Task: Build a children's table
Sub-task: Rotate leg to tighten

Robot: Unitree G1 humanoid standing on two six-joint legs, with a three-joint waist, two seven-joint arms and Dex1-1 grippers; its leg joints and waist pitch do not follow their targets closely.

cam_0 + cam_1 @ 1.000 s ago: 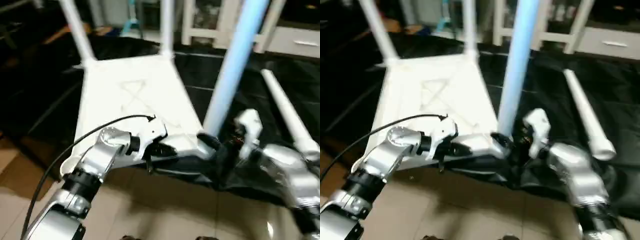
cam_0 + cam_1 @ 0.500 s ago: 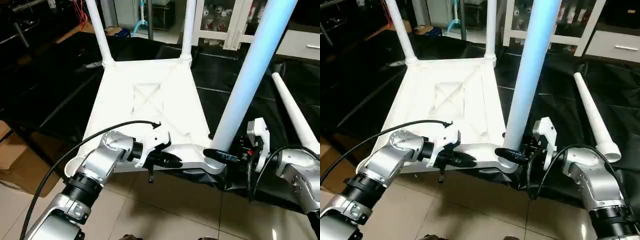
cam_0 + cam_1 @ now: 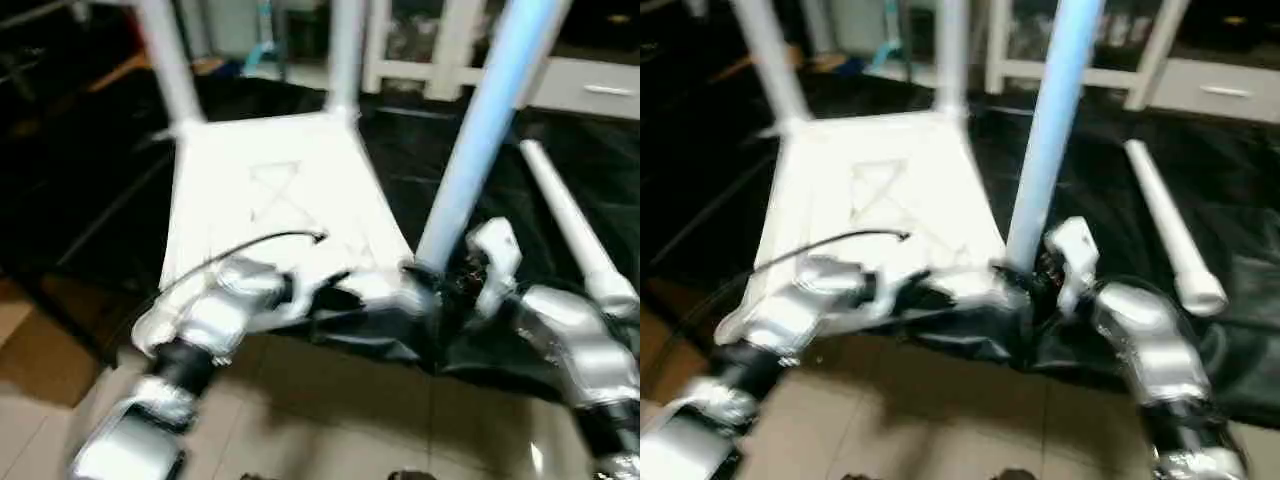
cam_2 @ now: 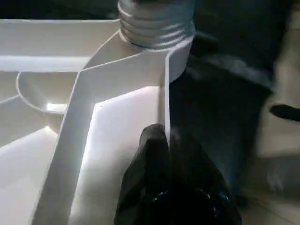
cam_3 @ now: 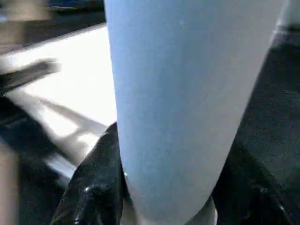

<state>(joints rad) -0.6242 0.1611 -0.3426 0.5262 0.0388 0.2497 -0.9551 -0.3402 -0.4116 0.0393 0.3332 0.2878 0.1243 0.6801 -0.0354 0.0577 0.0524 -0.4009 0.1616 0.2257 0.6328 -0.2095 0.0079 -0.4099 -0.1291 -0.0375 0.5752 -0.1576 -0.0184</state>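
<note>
Black sheeting [image 3: 90,190] is spread under the upturned white plastic square top [image 3: 275,205]. A long white tubular leg [image 3: 478,135] is clamped upright at the near right corner by the right gripper [image 5: 164,206]; the top's near edge is pinched by the left gripper [image 4: 171,154].

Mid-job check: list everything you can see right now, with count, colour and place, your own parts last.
Table top: 1, white, upside down on the black sheet, X-ribbed underside up.
Legs standing in the top: 3, white; two at the far corners, one at the near right corner.
Threaded leg end: 1, grey-white, entering the corner socket, seen in the left wrist view.
Loose leg: 1, white, lying on the sheet to the right.
Sheet: 1, black, under the table top.
Cabinet: 1, white, at the back.
Floor: beige tiles, near side.
Left gripper: black fingers on the top's near rim.
Right gripper: black fingers on either side of the near right leg's base.
</note>
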